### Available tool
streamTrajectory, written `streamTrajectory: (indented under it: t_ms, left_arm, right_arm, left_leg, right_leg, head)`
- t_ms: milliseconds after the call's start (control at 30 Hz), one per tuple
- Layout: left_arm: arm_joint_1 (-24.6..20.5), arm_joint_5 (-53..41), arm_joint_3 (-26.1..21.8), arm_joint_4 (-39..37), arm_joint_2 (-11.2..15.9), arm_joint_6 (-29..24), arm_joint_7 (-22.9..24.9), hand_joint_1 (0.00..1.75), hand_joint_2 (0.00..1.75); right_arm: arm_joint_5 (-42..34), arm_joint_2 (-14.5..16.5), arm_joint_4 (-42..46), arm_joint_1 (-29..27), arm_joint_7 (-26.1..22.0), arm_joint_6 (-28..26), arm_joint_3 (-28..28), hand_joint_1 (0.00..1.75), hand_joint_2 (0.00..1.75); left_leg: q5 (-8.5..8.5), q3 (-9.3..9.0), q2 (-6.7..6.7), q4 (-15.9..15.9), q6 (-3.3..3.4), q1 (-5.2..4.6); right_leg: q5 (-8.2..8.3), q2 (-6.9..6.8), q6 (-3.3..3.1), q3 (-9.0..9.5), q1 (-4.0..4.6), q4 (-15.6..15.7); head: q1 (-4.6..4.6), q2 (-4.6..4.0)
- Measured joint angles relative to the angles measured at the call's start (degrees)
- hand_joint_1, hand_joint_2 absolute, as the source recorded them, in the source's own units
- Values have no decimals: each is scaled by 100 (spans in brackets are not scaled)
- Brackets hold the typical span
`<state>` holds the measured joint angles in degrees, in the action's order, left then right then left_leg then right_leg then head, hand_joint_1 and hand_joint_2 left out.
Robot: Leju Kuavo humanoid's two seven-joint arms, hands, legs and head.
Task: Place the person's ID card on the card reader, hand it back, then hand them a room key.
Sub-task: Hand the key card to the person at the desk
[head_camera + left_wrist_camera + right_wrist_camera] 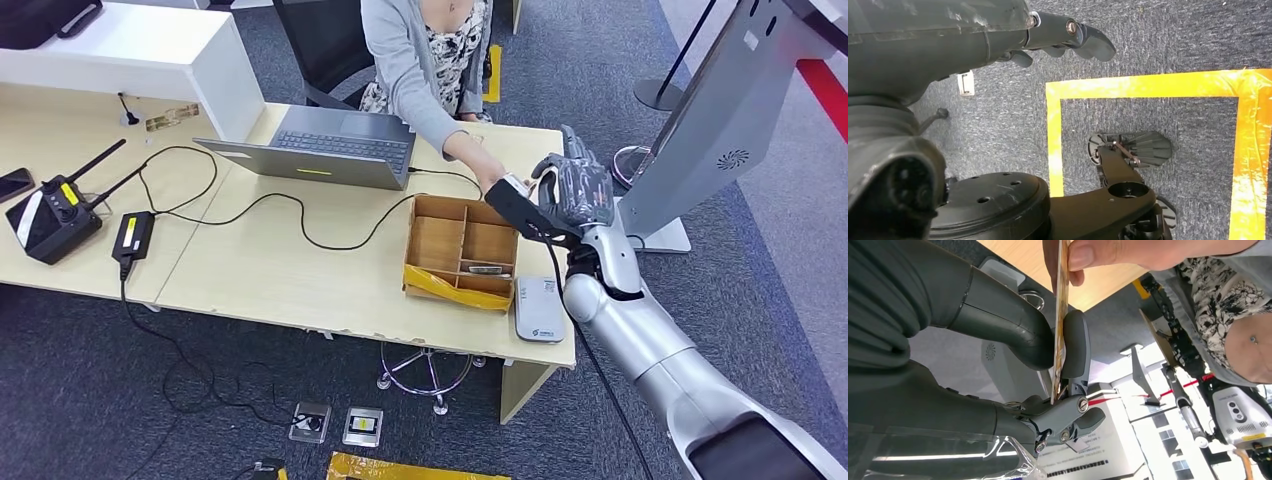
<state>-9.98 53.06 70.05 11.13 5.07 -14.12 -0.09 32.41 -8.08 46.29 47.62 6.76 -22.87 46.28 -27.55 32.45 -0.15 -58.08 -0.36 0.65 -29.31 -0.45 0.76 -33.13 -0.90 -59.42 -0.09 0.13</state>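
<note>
Right wrist view: ID card [1060, 315] pinched by right robot hand [1048, 370], person's fingers [1098, 255] gripping too

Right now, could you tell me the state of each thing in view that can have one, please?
card: upright on edge, pinched between the right hand's thumb and finger, also held by the person's hand
right hand: raised beside the desk, gripping the card
left hand: hanging over the floor, holding nothing
laptop: open
wooden box: open-topped, something small in one compartment
card reader: nothing on it
</note>
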Motion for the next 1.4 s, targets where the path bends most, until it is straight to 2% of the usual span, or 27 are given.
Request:
streamTrajectory:
  t_ms: [33,133,167,333,467,667,833,967,1233,1400]
  left_arm:
    - [-1,-5,0,0,0,7,4,0,0]
    - [-1,-12,0,0,-1,17,11,0,0]
    - [-1,-14,0,0,-1,19,15,0,0]
    - [-4,-23,0,0,0,20,30,0,0]
    - [-6,-4,0,0,0,17,45,0,0]
    - [28,85,-1,0,-2,-8,46,0,0]
    - [108,183,-2,0,-1,-48,14,0,0]
    - [170,262,-4,0,1,-76,-87,0,0]
    - [262,372,-18,-2,8,-73,-160,0,0]
    - [284,478,-24,-4,11,-89,-160,0,0]
  right_arm:
    - [-1,2,-16,0,-1,-3,2,169,175]
    - [-7,27,-56,-3,-7,-9,4,38,44]
    - [-13,38,-68,-5,-16,-9,4,0,0]
    - [-110,86,-136,-35,-201,5,2,0,0]
    - [-109,132,-187,-56,-161,90,4,0,0]
    - [241,107,-12,-204,275,132,4,0,0]
    - [614,-83,658,-469,780,366,-4,0,0]
    - [864,-358,1685,-812,1314,783,-43,0,175]
    - [2176,-814,3525,-1509,2009,1157,-55,0,175]
    - [2405,-911,4479,-1883,2116,1314,-42,0,175]
  left_leg:
    - [0,0,-1,0,0,0]
    - [0,1,-2,0,0,0]
    - [0,1,-2,0,0,0]
    - [0,0,1,0,0,0]
    - [0,0,1,0,0,0]
    - [0,-2,1,0,-1,0]
    - [-1,-2,2,-1,0,0]
    - [-2,-2,2,-1,-1,0]
    - [-3,-5,6,0,-3,1]
    - [-3,-5,9,0,-4,1]
  right_leg:
    - [0,-2,0,0,0,0]
    - [0,-4,0,0,0,0]
    - [0,-3,0,0,0,0]
    - [0,2,0,-1,0,0]
    - [0,1,0,0,0,0]
    - [0,5,0,-1,0,0]
    - [0,8,0,-2,0,1]
    - [0,9,0,-3,0,2]
    - [0,13,0,-2,0,2]
    - [0,15,0,-2,1,2]
  head:
    - [-1,0]
    - [0,0]
    - [1,0]
    - [1,0]
    - [0,0]
    - [1,0]
    - [1,0]
    - [1,0]
    - [0,0]
    - [0,0]
